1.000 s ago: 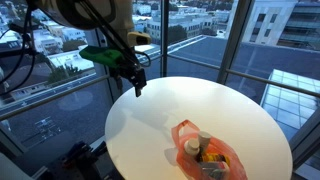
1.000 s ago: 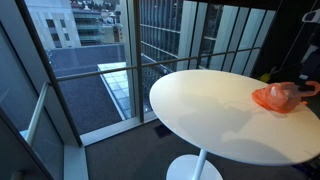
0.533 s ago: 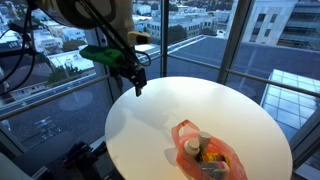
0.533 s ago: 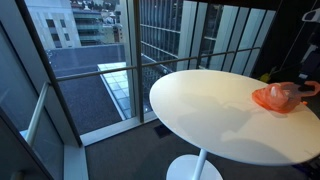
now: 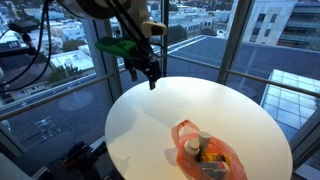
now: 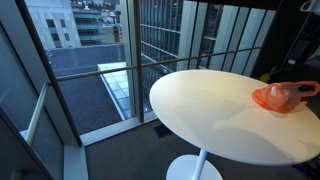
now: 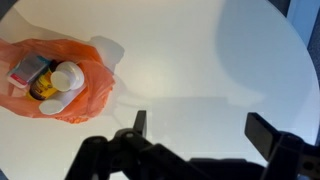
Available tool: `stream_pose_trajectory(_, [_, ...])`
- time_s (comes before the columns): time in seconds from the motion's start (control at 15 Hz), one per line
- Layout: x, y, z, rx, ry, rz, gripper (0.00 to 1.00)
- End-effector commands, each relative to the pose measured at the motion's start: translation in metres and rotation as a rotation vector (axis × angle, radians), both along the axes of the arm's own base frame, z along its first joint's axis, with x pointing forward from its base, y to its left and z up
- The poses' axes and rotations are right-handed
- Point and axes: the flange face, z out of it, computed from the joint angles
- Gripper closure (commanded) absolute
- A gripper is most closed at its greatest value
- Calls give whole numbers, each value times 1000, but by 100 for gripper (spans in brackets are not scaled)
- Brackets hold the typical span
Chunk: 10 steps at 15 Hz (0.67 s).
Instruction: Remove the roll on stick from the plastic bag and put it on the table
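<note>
An orange plastic bag lies open on the round white table, near its front edge; it also shows in the other exterior view and at the left of the wrist view. Inside it I see several small items, among them a white bottle-like thing; I cannot tell which one is the roll on stick. My gripper hangs open and empty above the table's far left rim, well away from the bag. In the wrist view the gripper has its jaws wide apart over bare table.
The table stands beside floor-to-ceiling windows with a metal railing outside. Cables and a black stand are at the left behind the arm. The table has a single pedestal foot.
My gripper has moved a little to the right and up, toward the table's middle. The bag has not moved.
</note>
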Motion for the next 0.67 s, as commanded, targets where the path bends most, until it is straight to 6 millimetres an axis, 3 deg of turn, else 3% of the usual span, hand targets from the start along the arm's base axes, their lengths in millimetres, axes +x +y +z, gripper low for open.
stream_pose_trajectory(0.0, [30, -39, -1, 26, -19, -108, 0])
stream_pose_trajectory(0.6, [62, -152, -25, 41, -35, -387, 0])
